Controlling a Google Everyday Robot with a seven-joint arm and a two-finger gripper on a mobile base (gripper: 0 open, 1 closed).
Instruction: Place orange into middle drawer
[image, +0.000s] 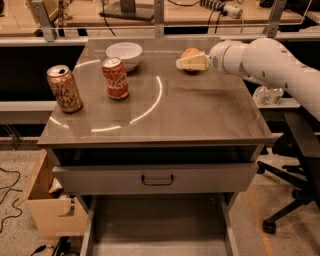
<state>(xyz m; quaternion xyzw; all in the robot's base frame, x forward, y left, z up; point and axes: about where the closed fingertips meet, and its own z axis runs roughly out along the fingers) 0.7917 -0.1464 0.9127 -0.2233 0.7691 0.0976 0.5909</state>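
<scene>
Grey metal forms the floor of the middle drawer (157, 227), which stands pulled open at the bottom centre of the frame between two pale side walls. Above it is a shut drawer front (100, 180) with a dark bar handle. The orange (189, 51) sits on the table top (200, 115) in the upper centre-right of the frame, near the back edge and well apart from the open drawer. It looks round, so no long axis or pointing direction can be made out. The gripper (182, 63) reaches in from the right on a white arm, its pale yellow tip lying across the lower front of the orange and pointing toward the left of the frame. I cannot tell whether it is clasping the orange or only set against it. Left of the orange stand a white bowl (124, 53), a red cola can (115, 79) and, further left, a gold can (64, 88), all upright.
</scene>
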